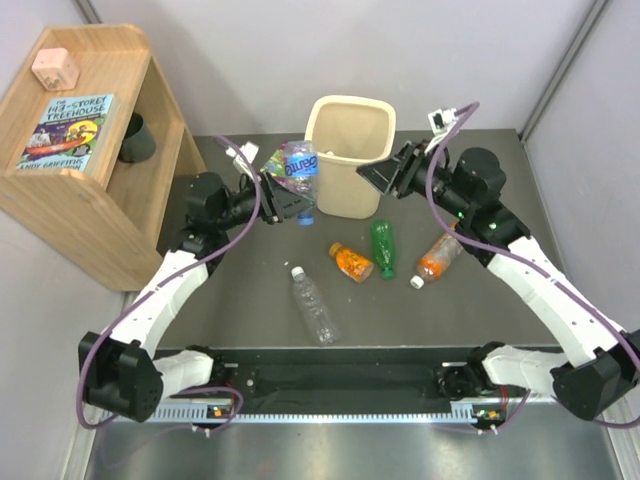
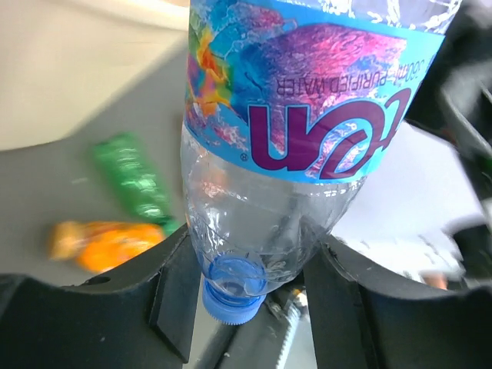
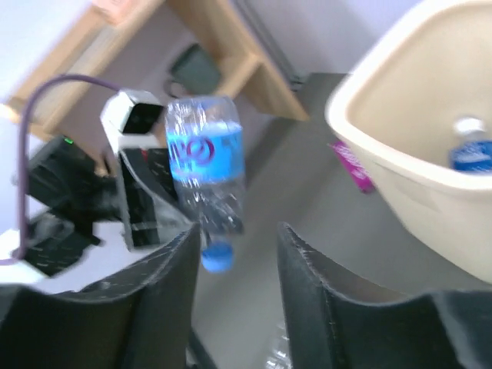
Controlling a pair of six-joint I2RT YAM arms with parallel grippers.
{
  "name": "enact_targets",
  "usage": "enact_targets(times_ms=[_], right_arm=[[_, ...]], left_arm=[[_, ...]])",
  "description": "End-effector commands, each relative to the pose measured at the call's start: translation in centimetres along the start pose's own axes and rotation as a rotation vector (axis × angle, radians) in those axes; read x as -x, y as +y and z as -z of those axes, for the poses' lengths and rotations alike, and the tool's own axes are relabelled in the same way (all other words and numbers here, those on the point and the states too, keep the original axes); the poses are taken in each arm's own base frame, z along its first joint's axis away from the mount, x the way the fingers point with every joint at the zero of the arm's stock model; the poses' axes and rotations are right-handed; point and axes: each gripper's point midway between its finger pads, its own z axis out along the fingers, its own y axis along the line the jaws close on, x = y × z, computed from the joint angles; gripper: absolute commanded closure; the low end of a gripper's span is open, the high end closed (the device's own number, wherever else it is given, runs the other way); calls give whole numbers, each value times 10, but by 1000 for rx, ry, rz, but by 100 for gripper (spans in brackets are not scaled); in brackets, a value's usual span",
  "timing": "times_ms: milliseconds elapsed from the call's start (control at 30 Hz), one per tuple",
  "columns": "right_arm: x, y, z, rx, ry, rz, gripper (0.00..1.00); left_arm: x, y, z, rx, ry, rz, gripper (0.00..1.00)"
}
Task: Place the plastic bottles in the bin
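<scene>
My left gripper [image 1: 290, 195] is shut on a clear bottle with a blue label and blue cap [image 1: 299, 170], held cap-down above the table just left of the cream bin [image 1: 345, 190]; its fingers clamp the bottle's shoulder [image 2: 261, 231]. My right gripper [image 1: 385, 175] is open and empty beside the bin's right side, facing the held bottle [image 3: 204, 161]. On the table lie a clear bottle with a white cap [image 1: 315, 305], a green bottle [image 1: 383, 247] and two orange bottles [image 1: 352, 262] [image 1: 438, 257]. A white-capped bottle [image 3: 469, 150] lies inside the bin [image 3: 430, 207].
A wooden shelf [image 1: 80, 200] stands at the far left with a dark cup [image 1: 137, 140], a book [image 1: 68, 130] and a pink block [image 1: 55, 68]. Grey walls close in behind and to the right. A magenta scrap [image 3: 350, 163] lies by the bin's base.
</scene>
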Motion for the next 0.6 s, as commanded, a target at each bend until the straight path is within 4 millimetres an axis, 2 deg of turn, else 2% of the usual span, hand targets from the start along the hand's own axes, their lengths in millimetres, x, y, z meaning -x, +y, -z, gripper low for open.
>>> enact_targets(times_ms=[0,67,100,200,267,300,500,567], right_arm=[[29,58,-11,225,-27,-24,45],[30,65,-14,247,-24,-28,39],[25,67,-19,255,-9,-36,28],[13,75,-26,287,28,-49,8],[9,79,-27,301,26,-53,1],[5,85,-28,316,34,-54,0],[-19,91,-41,317,92,-58,0],[-23,91,-43,319,101,-55,6]], left_arm=[[-13,-82,8,-351,86,-142,100],[-20,-90,8,-381,113,-136,100],[-24,-92,8,-395,127,-138,100],[-30,-97,7,-414,147,-137,100],[-34,-99,5,-422,162,-139,100],[-35,-99,4,-422,166,-137,100],[-49,-98,1,-415,204,-137,100],[-51,-95,1,-406,207,-138,100]])
